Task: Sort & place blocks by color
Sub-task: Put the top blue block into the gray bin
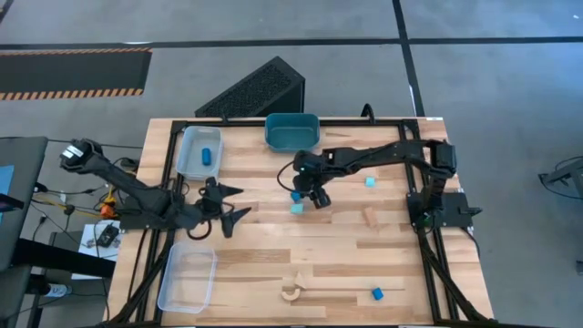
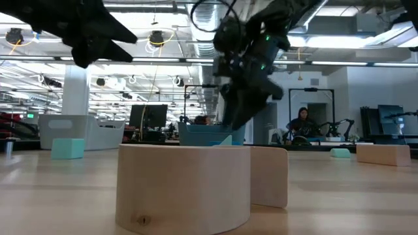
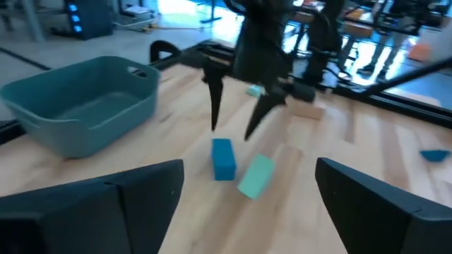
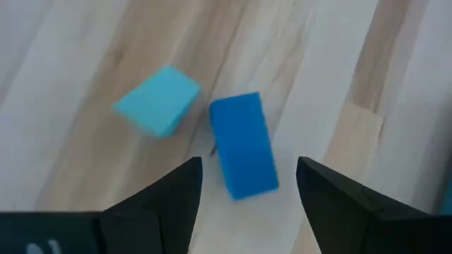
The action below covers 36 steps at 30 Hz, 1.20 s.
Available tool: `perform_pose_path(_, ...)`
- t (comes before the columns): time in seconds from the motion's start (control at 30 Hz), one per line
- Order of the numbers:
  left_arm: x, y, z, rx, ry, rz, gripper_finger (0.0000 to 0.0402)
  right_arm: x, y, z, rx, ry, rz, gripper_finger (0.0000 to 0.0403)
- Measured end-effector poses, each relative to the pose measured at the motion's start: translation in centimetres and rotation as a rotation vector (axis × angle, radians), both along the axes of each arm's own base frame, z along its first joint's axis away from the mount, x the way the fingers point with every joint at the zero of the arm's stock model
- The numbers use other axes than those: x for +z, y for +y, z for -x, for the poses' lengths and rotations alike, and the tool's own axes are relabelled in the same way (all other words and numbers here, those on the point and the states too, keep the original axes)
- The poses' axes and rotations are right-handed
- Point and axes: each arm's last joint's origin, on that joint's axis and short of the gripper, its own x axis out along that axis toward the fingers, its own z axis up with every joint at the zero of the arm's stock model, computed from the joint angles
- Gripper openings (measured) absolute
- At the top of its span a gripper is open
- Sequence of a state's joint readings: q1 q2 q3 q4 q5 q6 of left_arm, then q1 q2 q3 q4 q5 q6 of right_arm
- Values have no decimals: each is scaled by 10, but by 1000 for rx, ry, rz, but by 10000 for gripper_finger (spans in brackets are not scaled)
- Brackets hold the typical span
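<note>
I see a darker blue block lying on the bare wood near the middle of the table, with a pale cyan block just beside it; from above they sit close together, blue and cyan. My right gripper hangs directly over the blue one with its fingers spread wide on either side of it, holding nothing. Another blue block lies inside the clear tray at the far left. A second cyan block sits farther right, a tan wooden block near it, and one more blue block lies at the near right edge. The wooden arch rests near the front middle. A teal tub stands at the far edge, just beyond the gripper. My left gripper is moving at the left side, fingers wide apart and empty. A second clear tray sits at the near left.
</note>
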<state>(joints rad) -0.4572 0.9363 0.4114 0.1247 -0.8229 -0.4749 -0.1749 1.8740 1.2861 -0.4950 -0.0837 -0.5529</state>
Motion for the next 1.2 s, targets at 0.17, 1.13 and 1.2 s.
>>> perform_pose_path(0.17,0,14,-5,52,0,19,314,-26,-1,-6,28,66,6,255)
perform_pose_path(1.13,-18,63,-42,187,-211,741,314,39,37,-9,-376,-254,-57,125)
perform_pose_path(1.2,-16,67,-48,164,-267,764,314,46,48,-10,-368,-303,-34,125)
